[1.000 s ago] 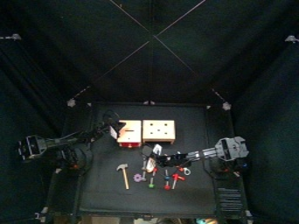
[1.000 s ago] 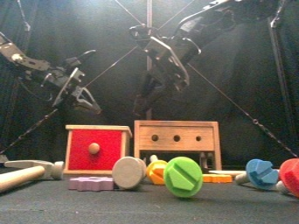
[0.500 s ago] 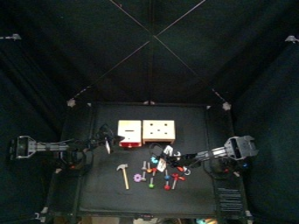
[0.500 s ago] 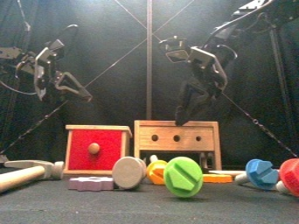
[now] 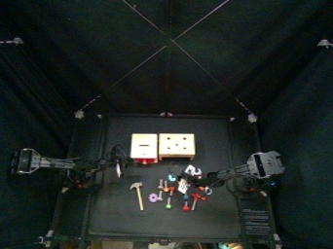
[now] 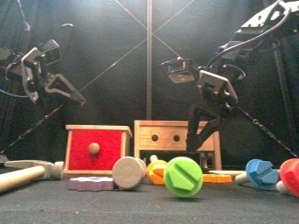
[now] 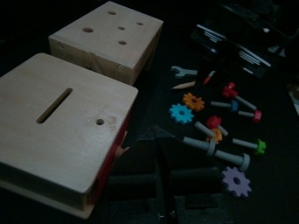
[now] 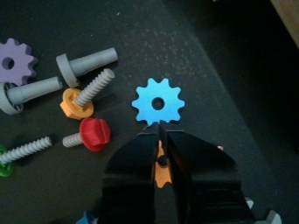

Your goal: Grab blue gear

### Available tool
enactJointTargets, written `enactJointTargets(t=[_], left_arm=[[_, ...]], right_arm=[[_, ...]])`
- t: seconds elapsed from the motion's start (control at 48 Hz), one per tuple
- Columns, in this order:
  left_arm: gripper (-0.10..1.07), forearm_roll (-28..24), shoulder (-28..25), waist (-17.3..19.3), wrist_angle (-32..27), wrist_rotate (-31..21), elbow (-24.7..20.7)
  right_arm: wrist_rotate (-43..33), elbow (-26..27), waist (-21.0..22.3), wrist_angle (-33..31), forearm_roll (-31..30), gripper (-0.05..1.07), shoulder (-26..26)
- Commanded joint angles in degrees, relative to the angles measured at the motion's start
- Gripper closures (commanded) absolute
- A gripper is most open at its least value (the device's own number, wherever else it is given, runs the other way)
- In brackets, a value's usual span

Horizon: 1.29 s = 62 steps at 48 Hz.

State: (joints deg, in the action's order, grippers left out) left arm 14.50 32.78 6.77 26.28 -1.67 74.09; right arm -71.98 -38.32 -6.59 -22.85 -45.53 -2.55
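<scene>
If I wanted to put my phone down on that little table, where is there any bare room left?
The table is bare at the near edge in front of the toys, and in a strip behind the two wooden boxes. The middle is crowded: bolts, gears and a hammer lie close together. In the right wrist view, the blue gear has open black surface on its far side.

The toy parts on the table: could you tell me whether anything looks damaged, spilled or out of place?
Nothing stands out. The blue gear lies flat and whole on the table, apart from the bolts and the purple gear. The two wooden boxes sit upright side by side. The loose parts are scattered, not damaged.
</scene>
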Motion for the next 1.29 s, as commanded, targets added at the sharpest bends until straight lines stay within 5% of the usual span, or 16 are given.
enactJointTargets(t=[0.0,0.438,0.958,1.271], left_arm=[[0.70,0.9,0.0,-1.1,0.6,-0.1,-0.9],[0.70,1.5,0.0,-1.5,0.6,0.0,-0.8],[0.70,1.5,0.0,-1.5,0.6,0.0,-0.7],[0.70,1.5,0.0,-1.4,0.6,0.0,-0.7]], right_arm=[[0.3,2.0,0.4,0.4,0.1,0.39,-0.4],[0.7,4.1,2.2,0.3,-1.0,0.10,-4.2],[0.9,5.6,3.1,0.5,-0.9,0.09,-8.9],[1.0,6.4,3.0,1.1,-1.4,0.08,-7.1]])
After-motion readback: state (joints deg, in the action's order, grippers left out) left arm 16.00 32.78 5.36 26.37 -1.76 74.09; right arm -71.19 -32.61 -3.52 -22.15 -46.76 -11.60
